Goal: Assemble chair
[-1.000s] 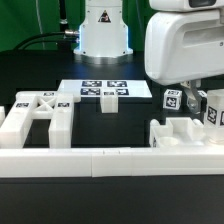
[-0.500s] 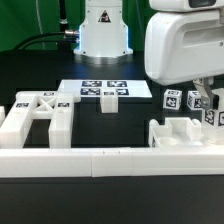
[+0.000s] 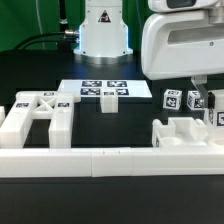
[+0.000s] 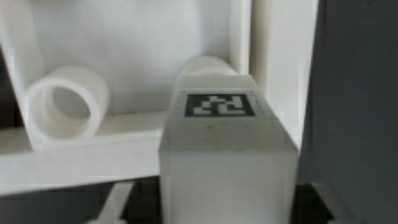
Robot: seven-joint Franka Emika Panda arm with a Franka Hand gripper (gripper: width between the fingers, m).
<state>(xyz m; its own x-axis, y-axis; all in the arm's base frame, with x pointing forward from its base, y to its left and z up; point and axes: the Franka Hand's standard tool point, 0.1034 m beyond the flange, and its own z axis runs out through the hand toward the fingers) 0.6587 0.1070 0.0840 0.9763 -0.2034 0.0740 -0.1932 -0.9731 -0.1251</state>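
Observation:
In the wrist view a white square chair leg (image 4: 222,150) with a black-and-white tag on its end stands between my gripper's (image 4: 222,208) dark fingers (image 4: 128,205), which are shut on its sides. Behind it lies a white chair panel with a round ring (image 4: 63,105). In the exterior view the gripper (image 3: 197,90) hangs at the right under the arm's big white body, and the tagged leg (image 3: 197,101) shows just below it. Another tagged piece (image 3: 172,100) stands beside it. A blocky white chair part (image 3: 185,132) lies just in front of it.
A chair part with a crossed brace (image 3: 35,115) lies at the exterior view's left. The marker board (image 3: 90,88) lies mid-table with a small white block (image 3: 107,103) at its front edge. A long low white border wall (image 3: 100,160) runs along the front. The robot base stands behind.
The jaws have closed on the tagged leg. The arm's body has stayed in about the same place, and the leg's tag still shows under the hand.

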